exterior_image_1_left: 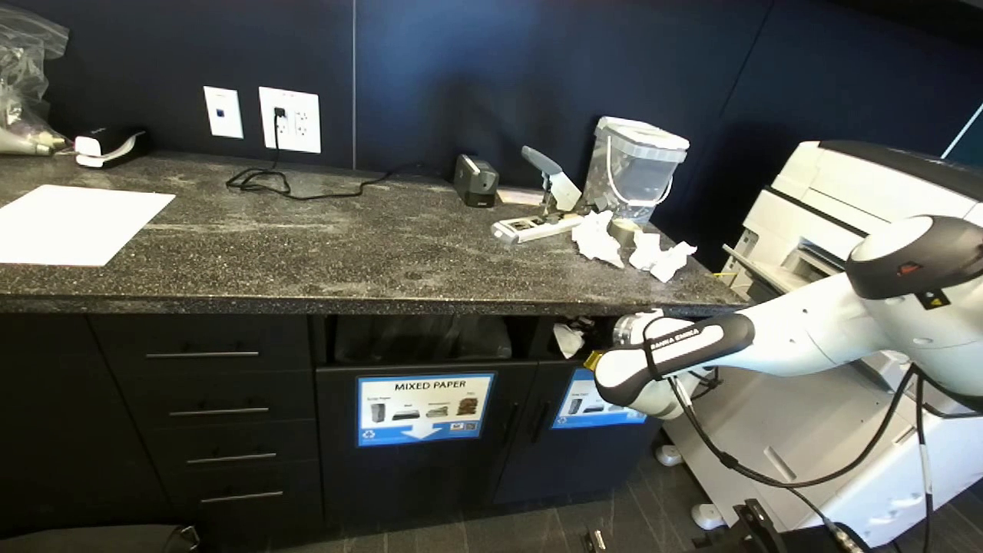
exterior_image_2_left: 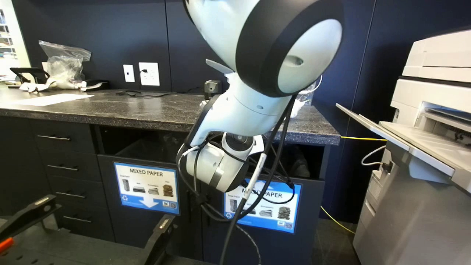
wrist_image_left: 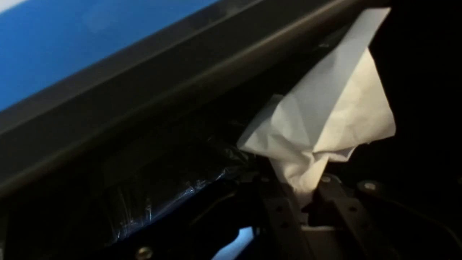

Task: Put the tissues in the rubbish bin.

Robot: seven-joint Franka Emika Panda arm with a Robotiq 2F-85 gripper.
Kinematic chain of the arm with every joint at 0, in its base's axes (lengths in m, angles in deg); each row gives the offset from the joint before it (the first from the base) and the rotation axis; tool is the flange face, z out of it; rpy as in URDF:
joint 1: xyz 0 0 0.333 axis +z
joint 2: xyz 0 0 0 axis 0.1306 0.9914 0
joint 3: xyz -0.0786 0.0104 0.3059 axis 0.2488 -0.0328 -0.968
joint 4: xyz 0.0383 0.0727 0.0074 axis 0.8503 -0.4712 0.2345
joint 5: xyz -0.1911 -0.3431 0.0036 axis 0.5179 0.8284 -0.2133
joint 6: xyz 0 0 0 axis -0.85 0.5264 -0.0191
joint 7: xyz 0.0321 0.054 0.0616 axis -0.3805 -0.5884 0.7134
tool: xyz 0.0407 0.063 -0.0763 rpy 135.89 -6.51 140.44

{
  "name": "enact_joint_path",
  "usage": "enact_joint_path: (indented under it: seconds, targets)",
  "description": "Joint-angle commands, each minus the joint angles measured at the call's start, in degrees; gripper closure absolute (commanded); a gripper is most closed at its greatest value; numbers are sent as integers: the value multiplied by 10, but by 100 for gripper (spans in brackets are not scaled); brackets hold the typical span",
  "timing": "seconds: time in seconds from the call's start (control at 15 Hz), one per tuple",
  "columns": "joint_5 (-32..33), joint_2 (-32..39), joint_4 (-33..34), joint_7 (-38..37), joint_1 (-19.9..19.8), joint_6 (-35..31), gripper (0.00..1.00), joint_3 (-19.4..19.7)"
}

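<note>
Gripper (wrist_image_left: 302, 186): one, below the counter (exterior_image_1_left: 322, 253), its two fingers (wrist_image_left: 281, 209) pinching a tissue (wrist_image_left: 335, 108) by a gathered, narrow end, as the wrist view shows.
Held tissue: one, under the counter's front edge at the slot of the rubbish bin (exterior_image_1_left: 568, 461) (how deep it sits in there, I cannot tell).
Loose tissues (exterior_image_1_left: 597, 236): two clumps, on the counter near its right-hand end (whether the farther-right clump is one wad or two touching, hard to say).
Arm (exterior_image_1_left: 695, 346): one, in front of the counter in both exterior views, its wrist end bent below the front edge.
Mixed-paper labels (exterior_image_1_left: 425, 409): two, both below the counter; one on the bin's front, partly behind the arm in an exterior view, one on the neighbouring cabinet panel (exterior_image_1_left: 415, 484).
Drawer handles (exterior_image_1_left: 219, 412): four, one above another, below the counter's left half.
Tub (exterior_image_1_left: 630, 169): one, see-through with a white lid, on the counter at its back right corner.
Stapler (exterior_image_1_left: 567, 192): one, on the counter, right of its middle, toward the back.
Pencil sharpener (exterior_image_1_left: 475, 182): one, dark, on the counter at its back edge.
Paper sheet (exterior_image_1_left: 81, 225): one, flat on the counter's left part.
Wall plates (exterior_image_1_left: 289, 120): two, above the counter's back, a black cable (exterior_image_1_left: 326, 197) plugged into one.
Copier (exterior_image_2_left: 438, 88): one, white, beyond the counter's right-hand end.
</note>
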Motion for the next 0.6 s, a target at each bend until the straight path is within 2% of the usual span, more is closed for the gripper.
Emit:
enact_joint_path:
  seconds: [0.0, 0.2, 0.27, 0.33, 0.53]
  targets:
    - [-44, -2, 60, -19, 77, -60, 81, 58]
    - [-76, 2, 89, -34, 125, -84, 82, 109]
    - [-82, 1, 97, -37, 140, -81, 57, 127]
    - [-92, 1, 101, -40, 154, -86, 56, 144]
    - [-114, 3, 114, -50, 183, -89, 35, 181]
